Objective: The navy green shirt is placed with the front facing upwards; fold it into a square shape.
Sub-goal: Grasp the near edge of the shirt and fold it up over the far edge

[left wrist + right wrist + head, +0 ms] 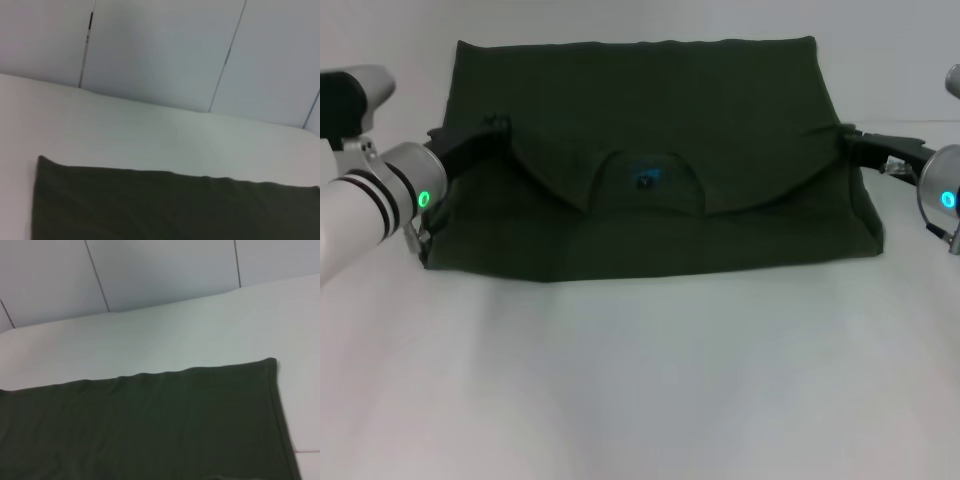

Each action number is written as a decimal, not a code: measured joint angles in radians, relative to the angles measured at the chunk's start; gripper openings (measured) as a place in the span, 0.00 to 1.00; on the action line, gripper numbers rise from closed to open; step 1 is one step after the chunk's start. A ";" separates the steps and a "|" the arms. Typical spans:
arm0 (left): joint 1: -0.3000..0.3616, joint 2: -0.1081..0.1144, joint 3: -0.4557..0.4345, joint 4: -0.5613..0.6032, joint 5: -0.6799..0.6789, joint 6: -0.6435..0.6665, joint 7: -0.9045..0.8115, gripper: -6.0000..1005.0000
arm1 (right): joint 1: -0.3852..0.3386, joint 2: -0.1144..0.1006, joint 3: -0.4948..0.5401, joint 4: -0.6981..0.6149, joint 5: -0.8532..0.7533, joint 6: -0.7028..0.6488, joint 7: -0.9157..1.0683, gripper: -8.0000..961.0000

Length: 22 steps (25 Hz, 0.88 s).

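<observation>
**On the table, mid-fold**

Nearest me, the shirt's (pixel 650 170) hem lies across the white table (pixel 640 380), neck label showing at the middle. My left gripper (pixel 470 150) pinches one side of the top layer and my right gripper (pixel 860 148) the other, both clamped on cloth. I judge a crosswise fold is nearly done; next, both grippers must open and let go.

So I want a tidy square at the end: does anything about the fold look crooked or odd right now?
Yes. The navy green shirt is folded unevenly: the collar flap's edge curves and dips at the neck, where the blue label shows, and the left side reaches slightly lower than the right. The left hand and right hand are at the flap's two ends.
</observation>
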State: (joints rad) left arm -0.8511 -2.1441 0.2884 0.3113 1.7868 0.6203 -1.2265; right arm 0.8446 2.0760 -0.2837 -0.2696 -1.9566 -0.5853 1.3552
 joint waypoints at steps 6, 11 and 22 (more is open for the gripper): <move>0.003 -0.003 -0.002 0.006 -0.001 -0.024 0.008 0.13 | -0.003 0.008 0.000 -0.001 0.007 0.009 -0.005 0.19; 0.031 0.005 -0.005 0.043 -0.013 -0.006 -0.027 0.30 | -0.008 0.007 0.000 -0.014 0.007 0.001 -0.006 0.26; 0.160 -0.001 0.003 0.220 -0.015 0.258 -0.206 0.65 | -0.098 -0.005 -0.002 -0.108 0.046 -0.295 0.040 0.71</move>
State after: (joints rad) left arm -0.6912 -2.1448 0.2917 0.5308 1.7720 0.8779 -1.4328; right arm 0.7461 2.0711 -0.2857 -0.3777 -1.9103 -0.8800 1.3948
